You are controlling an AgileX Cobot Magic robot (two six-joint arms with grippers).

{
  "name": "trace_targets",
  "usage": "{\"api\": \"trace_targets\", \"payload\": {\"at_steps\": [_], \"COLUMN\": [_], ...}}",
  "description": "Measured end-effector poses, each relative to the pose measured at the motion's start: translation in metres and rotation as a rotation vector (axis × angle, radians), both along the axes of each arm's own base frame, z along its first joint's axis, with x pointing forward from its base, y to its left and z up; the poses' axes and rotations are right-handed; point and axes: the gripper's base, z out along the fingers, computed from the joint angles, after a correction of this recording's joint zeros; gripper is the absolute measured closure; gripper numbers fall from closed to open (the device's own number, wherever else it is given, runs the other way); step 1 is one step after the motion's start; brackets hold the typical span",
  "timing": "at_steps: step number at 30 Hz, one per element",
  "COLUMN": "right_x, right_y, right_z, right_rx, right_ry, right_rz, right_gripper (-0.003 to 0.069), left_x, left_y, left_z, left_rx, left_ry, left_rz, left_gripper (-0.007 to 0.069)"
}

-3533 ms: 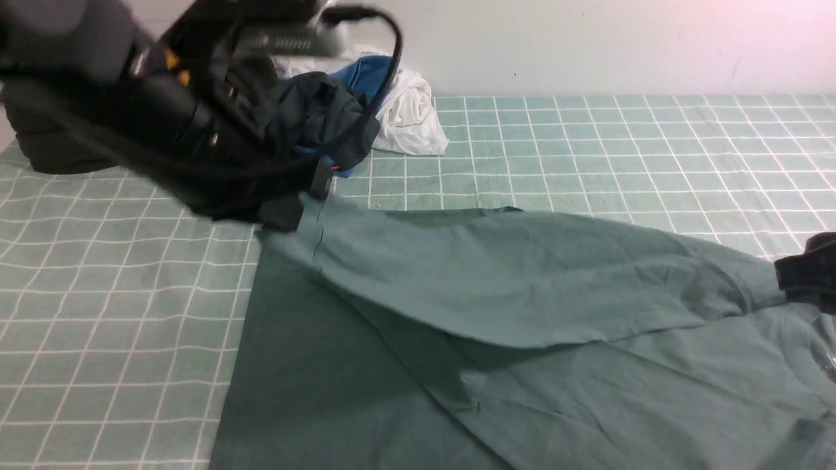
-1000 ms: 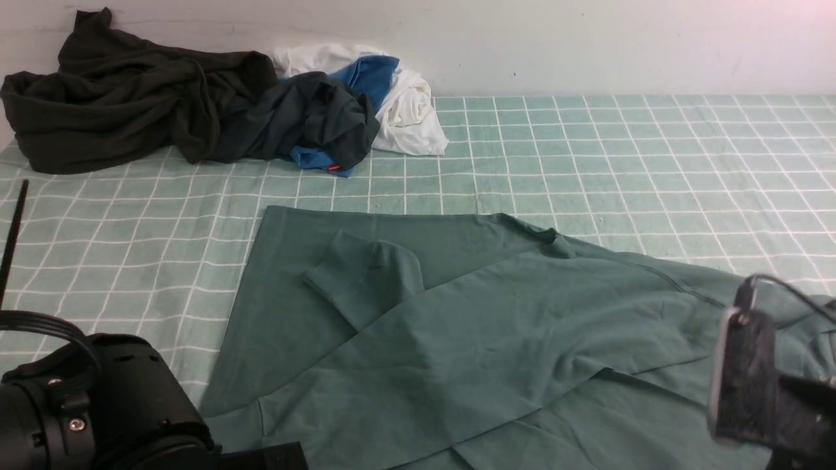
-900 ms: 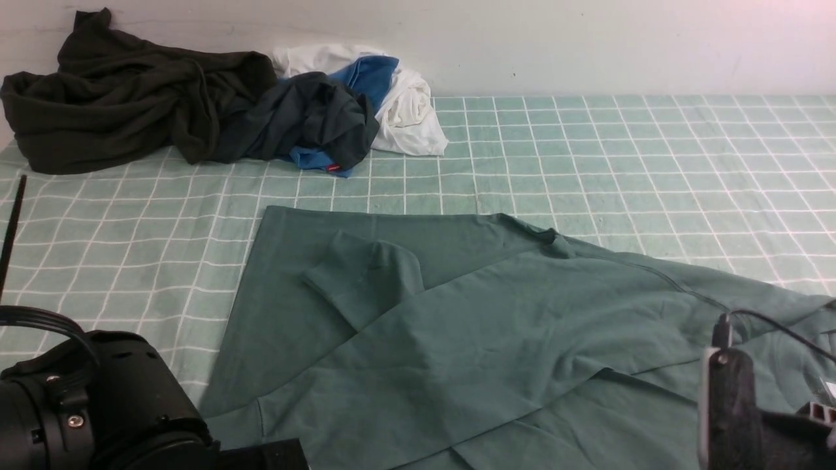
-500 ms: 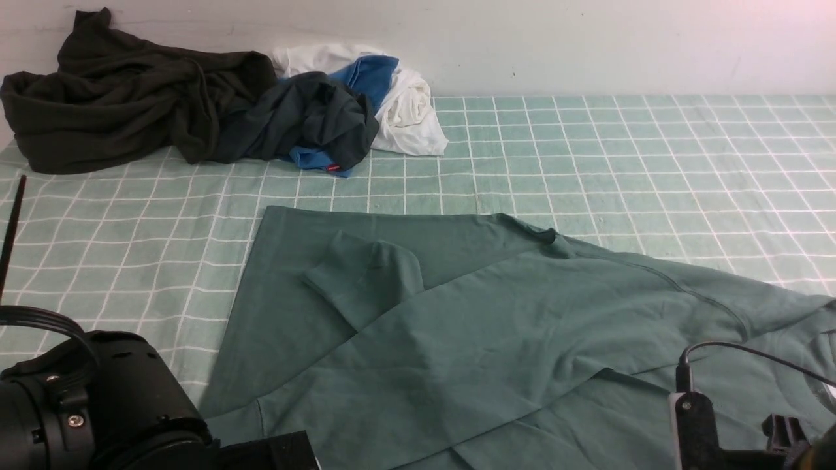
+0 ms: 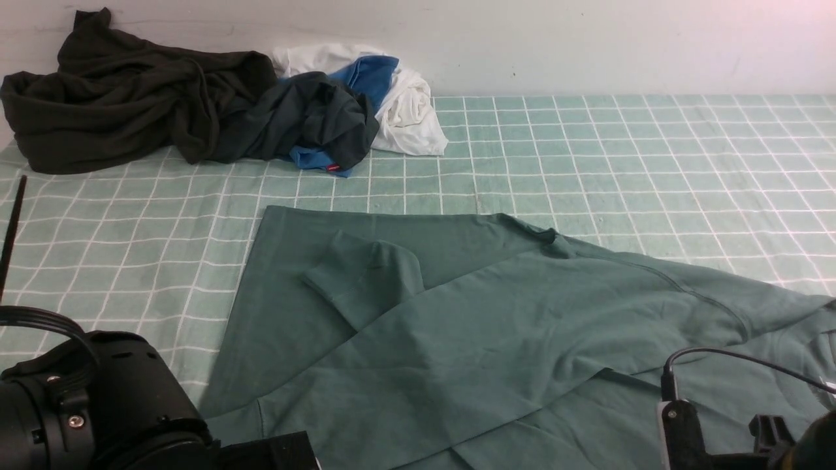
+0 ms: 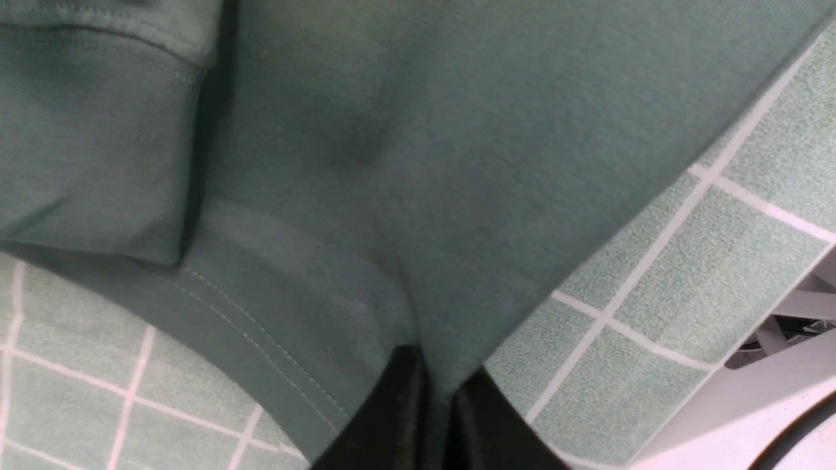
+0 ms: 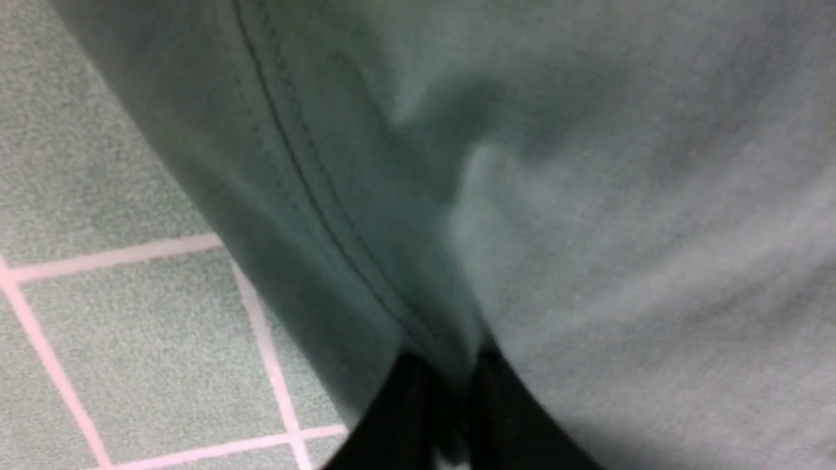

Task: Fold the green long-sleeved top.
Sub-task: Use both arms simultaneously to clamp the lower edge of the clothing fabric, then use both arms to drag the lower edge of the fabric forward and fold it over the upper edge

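The green long-sleeved top (image 5: 490, 326) lies spread on the checked cloth, one sleeve folded across its body with the cuff (image 5: 366, 274) resting near the left side. In the left wrist view my left gripper (image 6: 439, 398) is shut on the top's hem (image 6: 274, 307) by the near edge. The right wrist view shows my right gripper (image 7: 450, 385) closing on the top (image 7: 588, 196) beside a stitched seam (image 7: 307, 189). From the front only the arm bodies show, at bottom left (image 5: 98, 405) and bottom right (image 5: 718, 437); the fingertips are hidden there.
At the back left lies a pile of clothes: a very dark olive-black garment (image 5: 117, 91), a charcoal one (image 5: 313, 117), a blue one (image 5: 372, 72) and a white one (image 5: 411, 111). The checked cloth (image 5: 588, 150) covers the table. Its near edge (image 6: 751, 365) is by my left gripper.
My right arm has sunk toward the bottom right corner and its jaws are closing on the top. The left arm has also come down, and the top has been lowered onto the cloth.
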Motion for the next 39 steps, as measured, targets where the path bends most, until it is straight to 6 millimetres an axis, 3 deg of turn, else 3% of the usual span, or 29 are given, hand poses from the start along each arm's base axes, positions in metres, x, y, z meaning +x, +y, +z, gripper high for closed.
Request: {"api": "trace_targets", "payload": {"at_steps": [5,10,15,17,18,19,20,21,23,25,27,28,30,31,32,35,39], "right_x": [0.007,0.034,0.078,0.098,0.101,0.120,0.131,0.134,0.168,0.189,0.201,0.218,0.234,0.238,0.252,0.268,0.279], "right_y": [0.003,0.010,0.006,0.002,0.003,0.000,-0.001,-0.001,-0.006,-0.008,-0.010,-0.012,-0.013,-0.013,-0.014,-0.013,-0.011], "right_z": [0.009,0.050,0.103,0.117,0.121,0.126,0.130,0.129,0.128,0.123,0.122,0.115,0.105,0.104,0.094,0.080,0.062], "right_rx": [0.003,0.030,0.100,0.131,0.141,0.162,0.178,0.177,0.190,0.194,0.199,0.207,0.215,0.219,0.229,0.246,0.261], "right_ry": [-0.015,-0.096,-0.235,-0.272,-0.283,-0.294,-0.307,-0.301,-0.310,-0.315,-0.325,-0.334,-0.337,-0.342,-0.351,-0.359,-0.364], "right_rz": [-0.003,-0.046,-0.119,-0.151,-0.155,-0.179,-0.192,-0.194,-0.232,-0.259,-0.282,-0.321,-0.363,-0.372,-0.406,-0.455,-0.495], "right_gripper": [0.0659,0.0659,0.0659,0.0659,0.0659,0.0659,0.0659,0.0659,0.0659,0.0659,0.0659,0.0659,0.0659,0.0659,0.0659,0.0659,0.0650], "left_x": [0.001,0.013,0.060,0.086,0.087,0.112,0.124,0.127,0.175,0.203,0.218,0.241,0.266,0.269,0.288,0.313,0.329], "left_y": [0.001,0.006,0.017,0.023,0.025,0.028,0.030,0.030,0.035,0.036,0.037,0.036,0.036,0.036,0.036,0.035,0.033], "left_z": [0.000,0.011,0.051,0.067,0.066,0.079,0.082,0.083,0.088,0.087,0.085,0.080,0.073,0.073,0.065,0.052,0.040], "left_rx": [0.005,0.012,-0.028,-0.052,-0.048,-0.070,-0.078,-0.078,-0.084,-0.080,-0.078,-0.076,-0.075,-0.073,-0.072,-0.074,-0.076], "left_ry": [-0.005,-0.026,-0.171,-0.236,-0.234,-0.287,-0.306,-0.309,-0.350,-0.364,-0.371,-0.382,-0.395,-0.397,-0.409,-0.430,-0.447], "left_rz": [-0.004,0.049,0.164,0.206,0.210,0.239,0.254,0.259,0.310,0.329,0.336,0.342,0.354,0.353,0.361,0.367,0.365], "left_gripper": [0.0619,0.0619,0.0614,0.0610,0.0610,0.0607,0.0607,0.0607,0.0607,0.0607,0.0607,0.0607,0.0607,0.0607,0.0607,0.0607,0.0604]}}
